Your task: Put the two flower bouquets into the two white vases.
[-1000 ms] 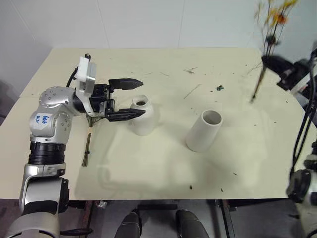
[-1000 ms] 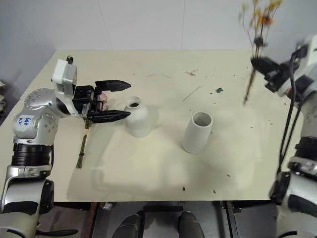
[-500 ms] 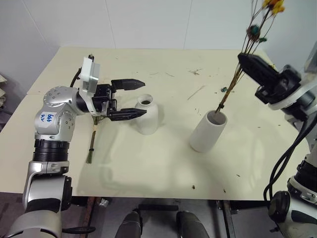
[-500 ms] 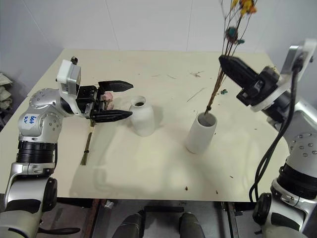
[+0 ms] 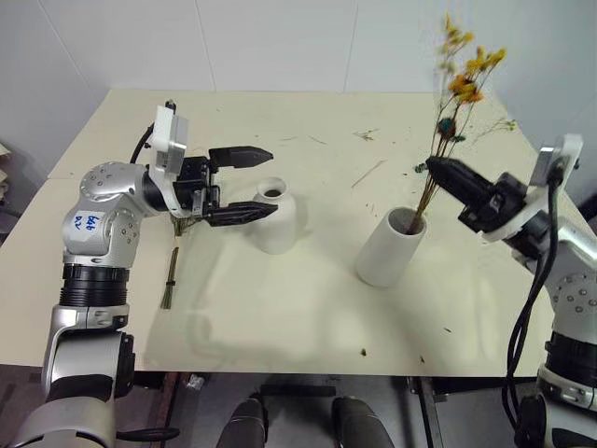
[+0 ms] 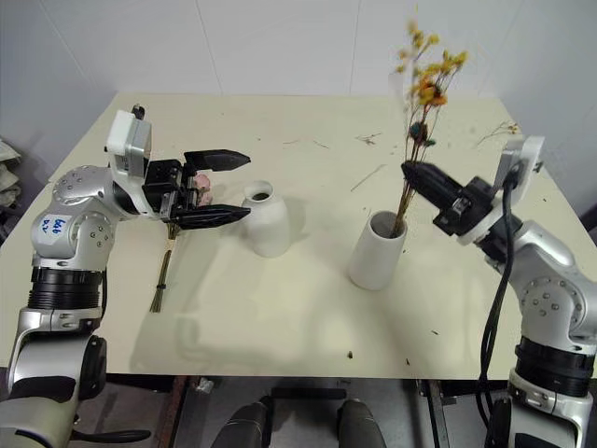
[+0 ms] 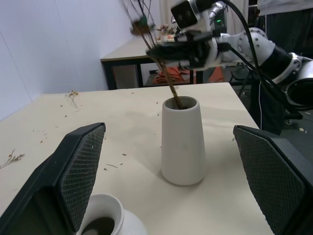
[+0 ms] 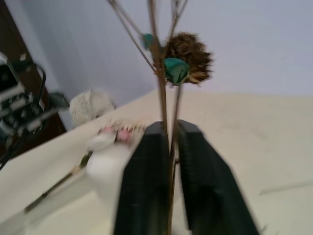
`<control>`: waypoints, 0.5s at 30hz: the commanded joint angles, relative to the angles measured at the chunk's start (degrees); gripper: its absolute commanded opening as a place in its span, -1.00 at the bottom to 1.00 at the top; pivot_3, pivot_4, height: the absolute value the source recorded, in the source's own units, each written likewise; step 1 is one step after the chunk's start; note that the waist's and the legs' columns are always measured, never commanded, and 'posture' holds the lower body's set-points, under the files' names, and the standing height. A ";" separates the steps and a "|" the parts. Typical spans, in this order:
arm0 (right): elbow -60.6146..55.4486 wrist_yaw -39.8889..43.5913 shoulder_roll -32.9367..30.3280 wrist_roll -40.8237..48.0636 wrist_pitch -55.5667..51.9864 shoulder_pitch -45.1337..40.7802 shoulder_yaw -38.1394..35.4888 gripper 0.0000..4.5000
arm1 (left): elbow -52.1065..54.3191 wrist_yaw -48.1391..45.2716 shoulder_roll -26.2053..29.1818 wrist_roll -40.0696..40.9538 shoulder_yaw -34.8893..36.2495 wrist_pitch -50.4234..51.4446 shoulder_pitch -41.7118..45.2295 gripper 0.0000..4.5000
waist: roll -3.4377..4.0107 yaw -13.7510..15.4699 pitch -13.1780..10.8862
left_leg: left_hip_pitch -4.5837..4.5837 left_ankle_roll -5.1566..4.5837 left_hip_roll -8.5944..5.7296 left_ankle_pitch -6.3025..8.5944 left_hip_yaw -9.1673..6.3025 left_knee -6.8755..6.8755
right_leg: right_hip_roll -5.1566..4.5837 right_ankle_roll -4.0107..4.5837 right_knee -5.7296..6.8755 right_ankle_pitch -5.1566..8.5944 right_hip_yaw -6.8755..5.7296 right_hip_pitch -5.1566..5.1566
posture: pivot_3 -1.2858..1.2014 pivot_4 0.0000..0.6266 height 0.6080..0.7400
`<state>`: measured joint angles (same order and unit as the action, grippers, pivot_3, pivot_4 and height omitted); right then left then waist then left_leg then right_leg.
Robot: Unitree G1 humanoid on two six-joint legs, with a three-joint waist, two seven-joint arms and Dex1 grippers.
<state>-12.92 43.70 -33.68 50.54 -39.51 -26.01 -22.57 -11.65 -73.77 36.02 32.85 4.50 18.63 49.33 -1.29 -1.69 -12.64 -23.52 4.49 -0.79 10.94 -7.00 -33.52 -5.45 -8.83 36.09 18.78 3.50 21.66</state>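
Note:
The yellow bouquet [image 5: 459, 82] stands upright with its thin stems down inside the wide-mouthed cylinder vase [image 5: 388, 249]. My right gripper [image 5: 432, 167] is just above the vase's rim, its fingers [image 8: 146, 181] closed narrowly on the stems. The bottle-shaped vase [image 5: 276, 220] stands to the left with nothing in it. My left gripper [image 5: 272, 179] hangs open beside its neck, holding nothing. The pink rose bouquet [image 6: 199, 182] lies flat on the table behind that gripper, its stems [image 5: 171, 276] pointing toward the front edge.
Loose twig scraps [image 5: 367, 172] and crumbs [image 5: 364, 352] are scattered over the cream table [image 5: 280, 317]. A bare stretch of tabletop lies between the two vases. The white wall [image 5: 280, 37] runs along the table's far edge.
My right gripper has moved to the left with the yellow bouquet, and the stems have sunk into the cylinder vase. The left arm has kept still.

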 commanded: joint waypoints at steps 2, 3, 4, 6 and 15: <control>-2.66 1.67 -1.39 -1.62 3.84 0.83 0.43 -0.11 | 1.79 0.71 1.21 0.34 2.08 -0.30 0.63 1.00 | 0.00 -0.09 0.00 | 0.01 0.00 -0.01 0.00 0.01 -0.02 | -0.01 0.00 0.01 0.00 0.01 0.00 | 0.03 -0.52 1.00; -2.28 1.63 -1.54 -2.31 4.72 0.75 0.33 0.06 | 1.85 0.85 1.35 0.34 2.15 -0.28 0.61 1.00 | 0.00 -0.01 0.00 | 0.01 0.00 -0.01 0.00 0.01 -0.04 | -0.01 0.00 0.02 0.00 0.01 0.00 | 0.03 -0.52 1.00; -2.12 1.62 -1.62 -2.78 5.31 0.72 0.36 0.20 | 1.87 0.89 1.48 0.36 2.24 -0.29 0.57 1.00 | 0.00 0.03 0.00 | 0.01 0.01 0.00 0.00 0.01 -0.04 | 0.01 0.01 0.02 -0.01 0.00 0.00 | 0.03 -0.52 1.00; -1.23 2.60 -3.22 -4.13 6.62 0.52 -0.09 0.49 | 1.88 1.59 2.18 0.24 2.82 -0.20 0.51 1.00 | 0.00 0.08 0.00 | 0.01 0.01 0.00 -0.01 0.00 -0.05 | 0.00 0.01 0.01 -0.02 0.00 -0.01 | 0.03 -0.52 1.00; 11.42 15.62 -18.58 -6.79 8.42 -3.03 -1.83 0.99 | 4.14 12.30 16.80 -8.01 2.94 12.88 -1.38 1.00 | 0.00 -0.11 -0.02 | 0.01 -0.01 0.00 0.01 0.03 0.17 | -0.01 0.03 -0.11 0.01 0.01 0.04 | 0.03 -0.52 1.00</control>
<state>-2.41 55.63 -50.30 43.88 -32.43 -27.43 -22.92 -9.89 -64.74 50.51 27.16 6.54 28.53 47.36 -1.29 -1.81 -12.67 -23.51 4.47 -0.78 10.95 -6.97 -33.32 -5.45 -8.81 35.96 18.79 3.51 21.70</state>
